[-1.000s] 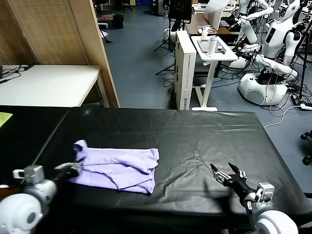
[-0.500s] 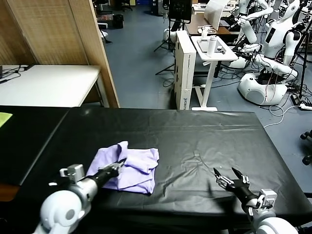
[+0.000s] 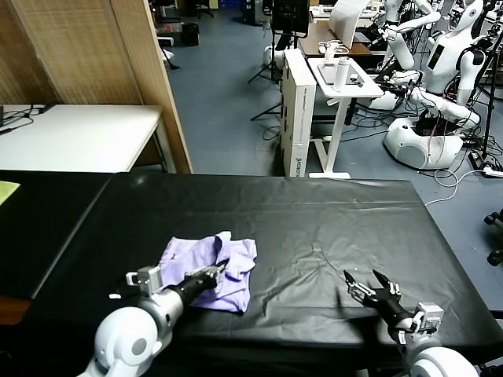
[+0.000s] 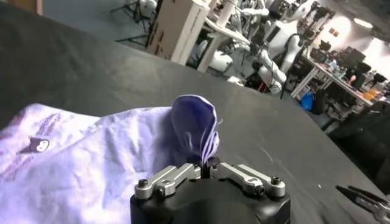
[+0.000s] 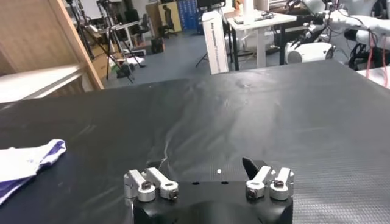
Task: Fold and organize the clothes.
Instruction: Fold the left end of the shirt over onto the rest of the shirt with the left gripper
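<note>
The pale lavender T-shirt (image 3: 208, 267) lies folded on the black table (image 3: 330, 212), left of the middle. My left gripper (image 3: 221, 268) is shut on a raised fold of the shirt and holds it over the folded part. In the left wrist view the pinched fold (image 4: 195, 131) stands up from between the closed jaws (image 4: 205, 163), and a small dark print (image 4: 38, 145) shows on the cloth. My right gripper (image 3: 365, 283) is open and empty above the table's front right. The right wrist view shows the shirt's edge (image 5: 27, 161) far off.
A yellow-green cloth (image 3: 6, 191) lies at the far left edge. A white table (image 3: 78, 137) and a wooden panel (image 3: 102, 47) stand behind. Other robots (image 3: 428, 102) and a small white cart (image 3: 342, 78) are beyond the table's far side.
My left gripper has carried the shirt's left end up and over to the right, folding the shirt shorter. The right gripper has drawn back slightly and stays open.
</note>
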Robot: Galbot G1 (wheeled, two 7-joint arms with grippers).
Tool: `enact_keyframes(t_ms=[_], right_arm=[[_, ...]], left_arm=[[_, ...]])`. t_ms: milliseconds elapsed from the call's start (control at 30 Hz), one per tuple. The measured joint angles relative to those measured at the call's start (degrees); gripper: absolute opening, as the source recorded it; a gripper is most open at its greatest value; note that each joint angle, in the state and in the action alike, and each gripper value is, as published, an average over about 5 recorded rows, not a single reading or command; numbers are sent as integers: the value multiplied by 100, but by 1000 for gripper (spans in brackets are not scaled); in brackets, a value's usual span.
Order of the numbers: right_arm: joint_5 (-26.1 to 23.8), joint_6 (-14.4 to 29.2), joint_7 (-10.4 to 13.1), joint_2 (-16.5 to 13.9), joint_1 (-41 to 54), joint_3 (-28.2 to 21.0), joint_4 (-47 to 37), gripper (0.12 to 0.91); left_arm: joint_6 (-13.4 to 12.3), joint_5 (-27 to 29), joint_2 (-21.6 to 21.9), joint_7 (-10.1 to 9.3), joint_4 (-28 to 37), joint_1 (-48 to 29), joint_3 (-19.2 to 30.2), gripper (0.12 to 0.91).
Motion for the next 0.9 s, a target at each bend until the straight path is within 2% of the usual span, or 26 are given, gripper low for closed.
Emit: enact_keyframes(t_ms=[333, 433, 533, 667, 767, 800, 900], right_arm=[[-100, -5, -8, 60, -13, -40, 2, 907], [-167, -5, -77, 25, 3, -75, 13, 907], [-197, -9, -186, -58, 65, -156, 43, 907], [-148, -27, -264, -198, 181, -326, 82, 907], [-79, -59, -271, -326, 320, -537, 90, 907], [-56, -77, -265, -370, 387, -630, 88, 907], [-2, -145, -236, -483, 655, -985, 64, 907]], left_arm=[[0, 181, -159, 2, 235, -156, 78, 181], [0, 236, -179, 11, 289, -165, 81, 221], [0, 235, -180, 6, 259, -119, 81, 366], [1, 220, -165, -32, 98, -10, 62, 631], [1, 187, -126, -44, -87, 98, -6, 801], [1, 169, -104, -45, -159, 139, -43, 842], [1, 130, -9, -42, -347, 247, -212, 898]])
